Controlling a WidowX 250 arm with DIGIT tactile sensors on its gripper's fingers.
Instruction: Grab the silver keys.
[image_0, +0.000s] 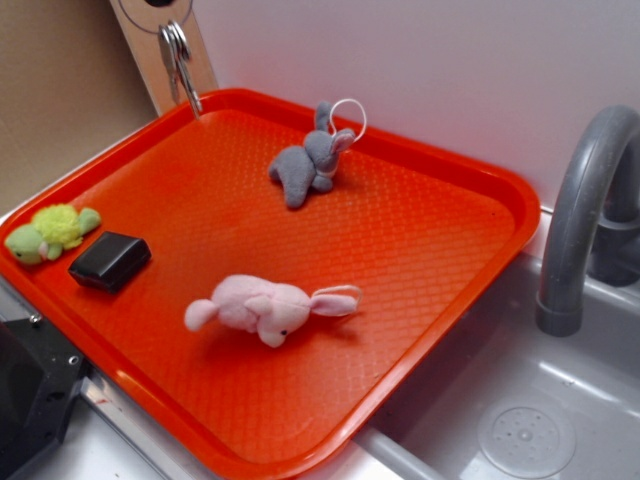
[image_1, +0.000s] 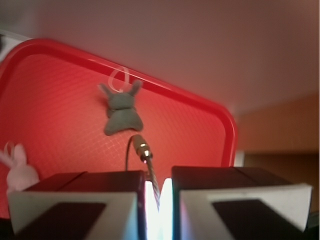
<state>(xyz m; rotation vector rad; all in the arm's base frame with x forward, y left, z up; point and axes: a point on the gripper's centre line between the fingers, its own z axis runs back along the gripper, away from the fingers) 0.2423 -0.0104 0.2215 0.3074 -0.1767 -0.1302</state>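
The silver keys (image_0: 177, 58) hang in the air over the far left corner of the orange tray (image_0: 430, 250), their tip just above the rim. My gripper (image_0: 163, 22) holds them from above beyond the top edge of the exterior view. In the wrist view my gripper (image_1: 158, 189) is shut to a narrow slit on the keys' thin wire loop (image_1: 143, 149), which curves out from between the fingers (image_1: 95, 195). The flat keys themselves are hidden there.
On the tray lie a grey plush bunny with a white loop (image_0: 308, 162) (image_1: 120, 111), a pink plush bunny (image_0: 265, 308) (image_1: 19, 172), a green plush turtle (image_0: 52, 230) and a black box (image_0: 110, 261). A grey faucet (image_0: 583, 215) and sink (image_0: 525, 425) stand to the right.
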